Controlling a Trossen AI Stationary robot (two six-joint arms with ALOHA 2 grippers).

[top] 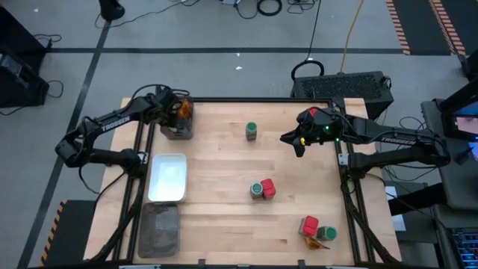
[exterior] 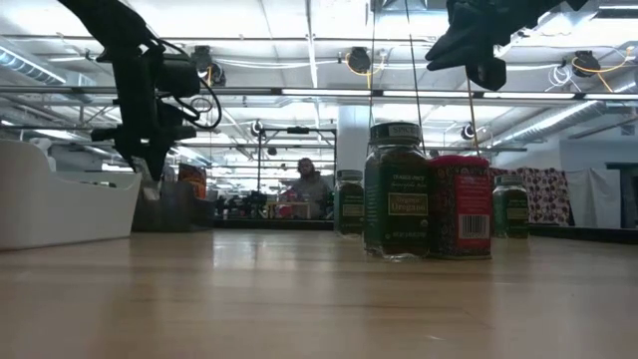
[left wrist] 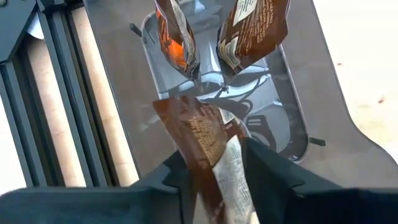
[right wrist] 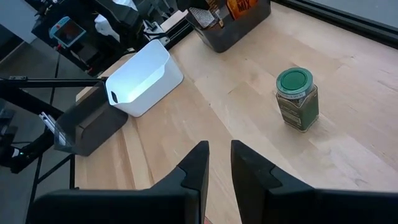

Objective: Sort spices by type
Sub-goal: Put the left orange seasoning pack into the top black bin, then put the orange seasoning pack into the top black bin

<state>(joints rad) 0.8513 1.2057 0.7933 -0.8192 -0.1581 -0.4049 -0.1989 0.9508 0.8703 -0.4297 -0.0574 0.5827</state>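
A crinkly, glossy foil-like sachet (left wrist: pixel 208 143) is gleaming over the smooth grey plastic tray (left wrist: pixel 292 106), pale matt wooden table (top: pixel 224 224) showing below.

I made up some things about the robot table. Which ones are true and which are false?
1. The left gripper is over a dark bin with a brown sachet between its fingers. True.
2. The white tray is full of jars. False: nothing shows in it.
3. A green-lidded jar stands alone at the table's far side. True.
4. The right gripper holds a red packet. False: it holds nothing.
5. A red packet touches a jar mid-table. True.
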